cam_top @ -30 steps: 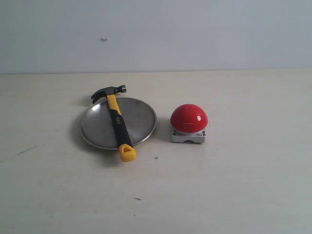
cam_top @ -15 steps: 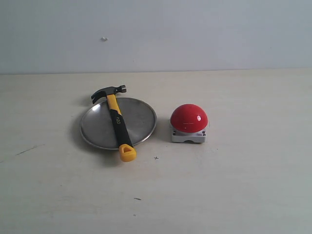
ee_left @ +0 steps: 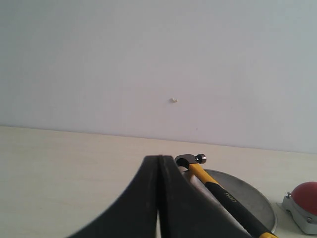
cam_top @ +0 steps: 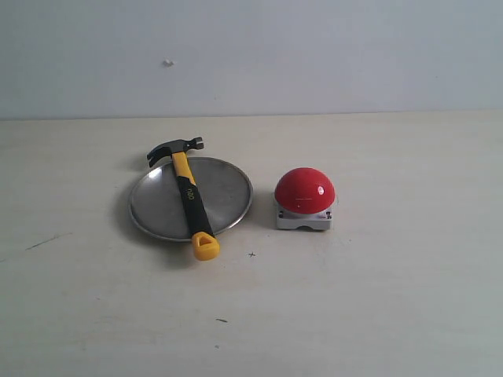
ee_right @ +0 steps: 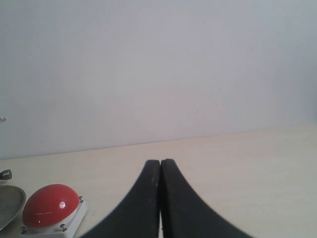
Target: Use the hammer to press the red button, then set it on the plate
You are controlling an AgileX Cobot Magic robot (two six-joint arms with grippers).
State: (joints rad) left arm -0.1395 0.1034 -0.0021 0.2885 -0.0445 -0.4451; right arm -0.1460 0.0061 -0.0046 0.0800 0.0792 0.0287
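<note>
1. The hammer lies across the plate, untouched; its dark head overhangs the rim at 11 o'clock and its yellow looped end at 5 o'clock.
2. The red button sits on the table at the plate's 3 o'clock, near but apart.
3. The exterior view shows neither arm; only the wrist views show the tools.
4. Left gripper: jaws pressed together, empty, with hammer, plate and the button's edge beyond.
5. Right gripper: jaws likewise together, empty, facing the button and the plate's rim.
</note>
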